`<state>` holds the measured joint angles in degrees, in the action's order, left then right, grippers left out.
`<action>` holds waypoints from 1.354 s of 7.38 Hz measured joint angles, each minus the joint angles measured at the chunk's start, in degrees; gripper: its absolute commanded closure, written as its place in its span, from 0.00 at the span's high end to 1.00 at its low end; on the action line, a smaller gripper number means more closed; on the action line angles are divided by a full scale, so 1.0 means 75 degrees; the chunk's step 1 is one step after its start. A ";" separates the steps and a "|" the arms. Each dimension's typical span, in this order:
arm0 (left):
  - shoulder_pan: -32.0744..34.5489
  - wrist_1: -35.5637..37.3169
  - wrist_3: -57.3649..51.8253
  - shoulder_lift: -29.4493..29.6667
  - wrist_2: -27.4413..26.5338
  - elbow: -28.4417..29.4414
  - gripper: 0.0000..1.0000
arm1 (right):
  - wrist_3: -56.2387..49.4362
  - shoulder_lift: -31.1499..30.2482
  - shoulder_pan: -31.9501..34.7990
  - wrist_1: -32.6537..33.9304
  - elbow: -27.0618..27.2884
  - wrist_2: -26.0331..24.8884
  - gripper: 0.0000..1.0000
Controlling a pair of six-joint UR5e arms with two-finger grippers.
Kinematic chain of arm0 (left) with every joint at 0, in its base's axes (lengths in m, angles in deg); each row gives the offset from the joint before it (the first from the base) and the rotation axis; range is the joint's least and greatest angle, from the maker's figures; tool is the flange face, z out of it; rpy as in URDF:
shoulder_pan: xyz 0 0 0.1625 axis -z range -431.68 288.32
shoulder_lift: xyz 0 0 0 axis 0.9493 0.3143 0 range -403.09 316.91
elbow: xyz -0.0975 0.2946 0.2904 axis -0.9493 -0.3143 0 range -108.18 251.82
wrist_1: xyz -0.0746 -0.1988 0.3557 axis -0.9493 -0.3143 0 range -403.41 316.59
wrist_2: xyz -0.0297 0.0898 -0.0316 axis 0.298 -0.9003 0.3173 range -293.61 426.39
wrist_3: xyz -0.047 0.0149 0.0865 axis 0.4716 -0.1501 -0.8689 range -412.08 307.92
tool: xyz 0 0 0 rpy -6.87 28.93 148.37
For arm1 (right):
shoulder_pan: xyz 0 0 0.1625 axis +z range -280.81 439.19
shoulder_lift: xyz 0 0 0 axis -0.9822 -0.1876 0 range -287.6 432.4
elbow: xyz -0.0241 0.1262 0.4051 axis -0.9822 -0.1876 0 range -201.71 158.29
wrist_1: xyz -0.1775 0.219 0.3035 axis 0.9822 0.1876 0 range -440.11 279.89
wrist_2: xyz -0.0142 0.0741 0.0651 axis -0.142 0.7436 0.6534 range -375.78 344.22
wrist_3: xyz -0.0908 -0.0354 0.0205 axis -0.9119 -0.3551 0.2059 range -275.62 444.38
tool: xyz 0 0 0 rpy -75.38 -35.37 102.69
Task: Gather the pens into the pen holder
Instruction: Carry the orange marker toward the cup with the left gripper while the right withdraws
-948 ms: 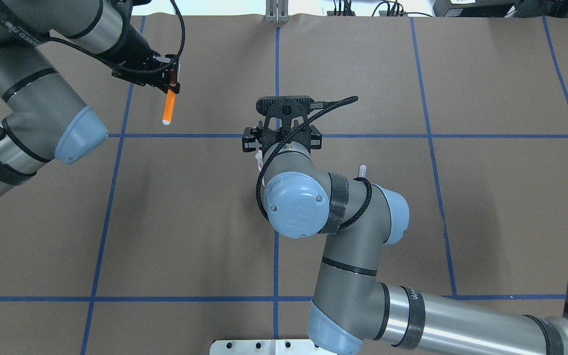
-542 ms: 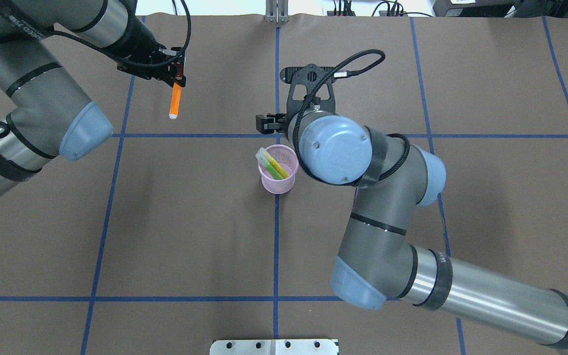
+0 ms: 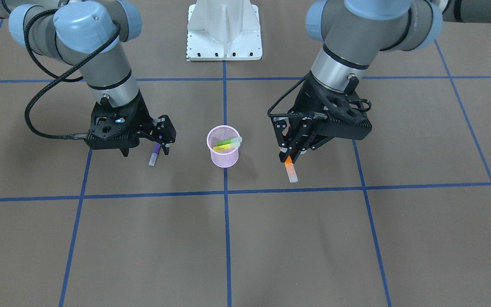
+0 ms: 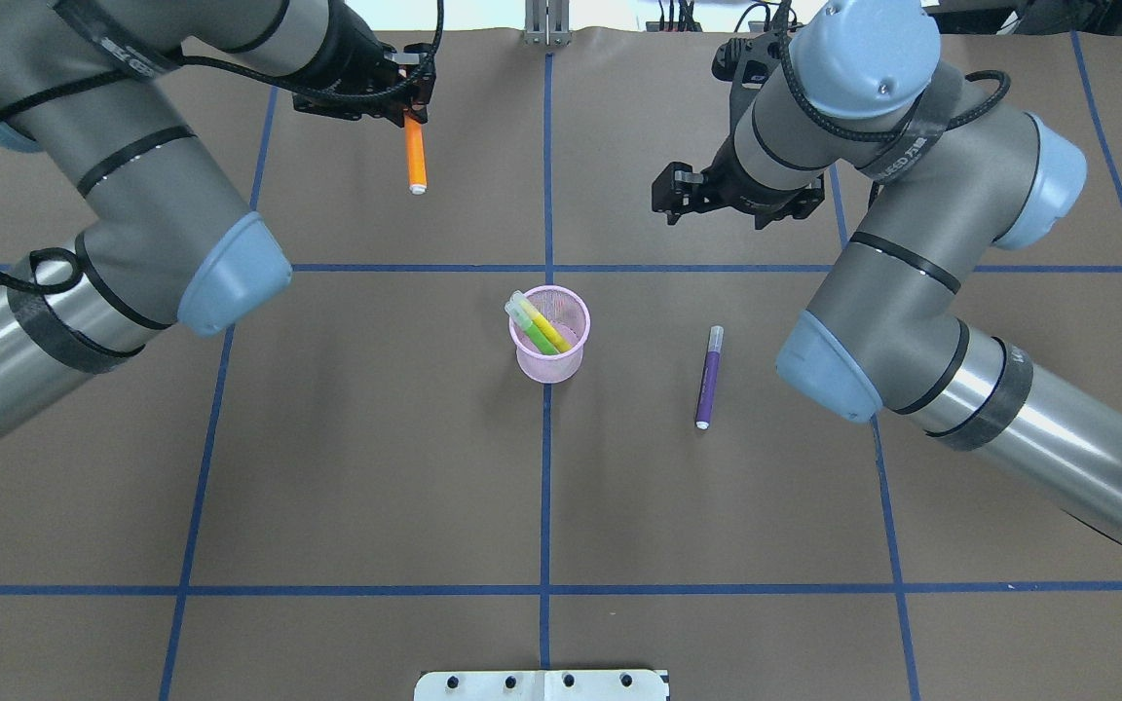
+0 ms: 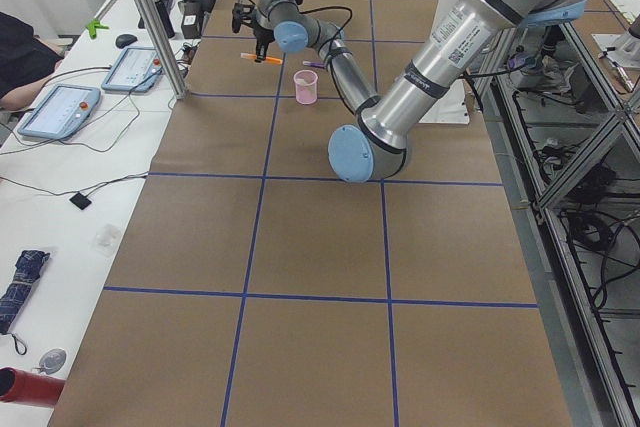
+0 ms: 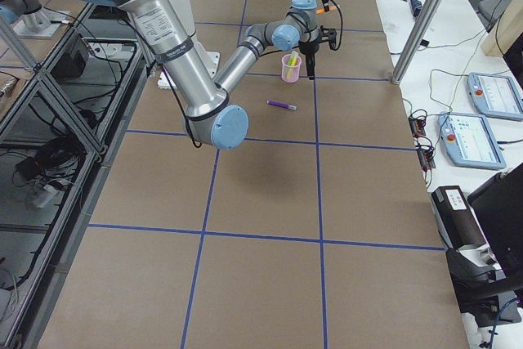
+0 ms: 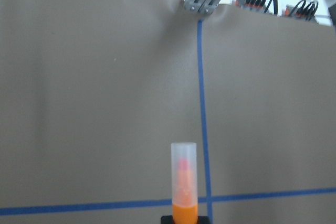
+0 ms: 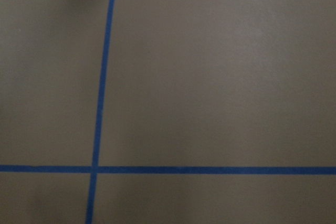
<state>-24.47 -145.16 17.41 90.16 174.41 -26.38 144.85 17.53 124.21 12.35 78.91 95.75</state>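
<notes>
The pink mesh pen holder (image 4: 548,358) stands at the table's centre with a green and a yellow pen (image 4: 542,326) leaning inside it. My left gripper (image 4: 413,109) hangs above the table to the far left of the cup, shut on an orange pen (image 4: 415,156) that points down, pale cap lowest (image 7: 184,182). A purple pen (image 4: 709,378) lies flat on the table to the right of the cup. My right gripper (image 4: 725,200) hovers open and empty beyond the purple pen, apart from it. In the front-facing view the right gripper (image 3: 164,138) partly overlaps the purple pen (image 3: 154,157).
Brown paper with blue tape lines (image 4: 546,467) covers the table. A white base plate (image 3: 224,30) sits at the robot's edge. Tablets (image 5: 60,107) and cables lie on a side bench, where part of a person shows.
My right arm swung away from over the pen holder toward the far right, uncovering the cup and the purple pen. My left gripper carried the orange pen rightward, toward the centre line.
</notes>
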 measured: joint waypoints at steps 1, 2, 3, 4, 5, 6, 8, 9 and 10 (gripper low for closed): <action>-0.0627 0.0012 0.0363 0.0039 -0.1211 -0.0111 0.00 | -0.0066 -0.0044 0.0054 0.0198 -0.0119 0.0136 1.00; -0.1243 0.0009 0.0698 0.0044 -0.2319 -0.0161 0.00 | -0.0070 -0.0063 0.0071 0.0276 -0.0237 0.0248 1.00; -0.1825 -0.0007 0.1000 0.0049 -0.3331 -0.0180 0.00 | -0.0060 -0.0086 0.0079 0.0310 -0.0317 0.0443 1.00; -0.2330 -0.0019 0.1236 0.0063 -0.4261 -0.0181 0.00 | -0.0045 -0.0122 0.0082 0.0317 -0.0365 0.0650 1.00; -0.2718 -0.0025 0.1378 0.0067 -0.5069 -0.0183 0.00 | -0.0036 -0.0139 0.0082 0.0301 -0.0441 0.0749 1.00; -0.3028 -0.0026 0.1489 0.0058 -0.5800 -0.0179 0.00 | -0.0029 -0.0139 0.0077 0.0273 -0.0543 0.0794 1.00; -0.3484 -0.0027 0.1569 0.0057 -0.6805 -0.0040 0.00 | -0.0032 -0.0138 0.0070 0.0251 -0.0659 0.0827 1.00; -0.3574 -0.0027 0.1580 0.0138 -0.6981 0.0166 0.00 | -0.0035 -0.0139 0.0068 0.0245 -0.0686 0.0831 1.00; -0.3619 -0.0036 0.1587 0.0302 -0.7109 0.0457 0.00 | -0.0036 -0.0141 0.0068 0.0240 -0.0698 0.0835 1.00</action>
<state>-51.62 -145.43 29.32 92.42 121.08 -22.95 144.59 16.47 124.72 14.14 73.67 102.01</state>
